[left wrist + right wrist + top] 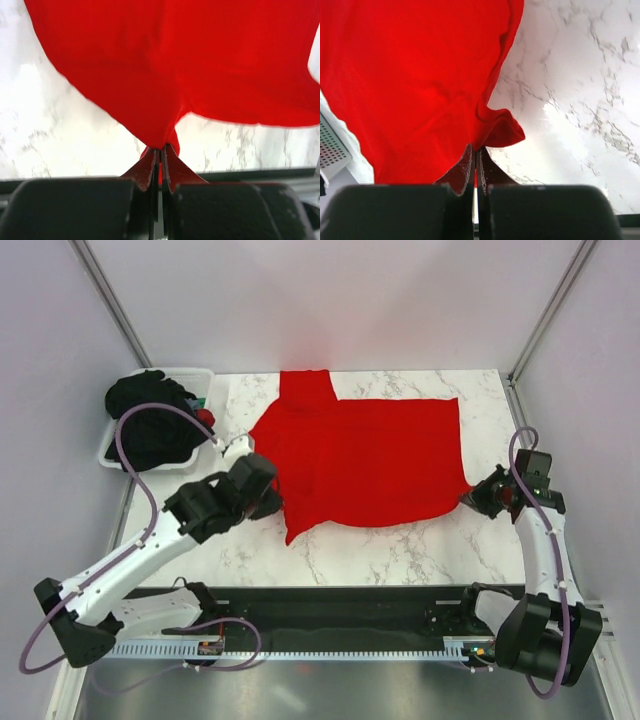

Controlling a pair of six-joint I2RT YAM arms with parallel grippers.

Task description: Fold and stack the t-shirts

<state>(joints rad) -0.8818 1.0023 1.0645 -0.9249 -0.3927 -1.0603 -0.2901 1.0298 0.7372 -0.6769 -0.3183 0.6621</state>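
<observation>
On the bench (400, 550) we see the red shirt (370, 460) spread out, its near side held up in the air; the left gripper (160, 152) is clamped on its left edge, the right gripper (476, 152) on its right corner. At far left, black shirts (150, 420) fill the tub (200, 373).

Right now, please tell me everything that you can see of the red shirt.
The red shirt is plain, bright, soft-looking cloth. Its far part lies spread, with a few wrinkles, on the marble table, while its near side is held up in the air. One short sleeve points toward the far edge. The left gripper is shut on its left edge and the right gripper on its near right corner. The cloth gathers to a point at each grip.
</observation>
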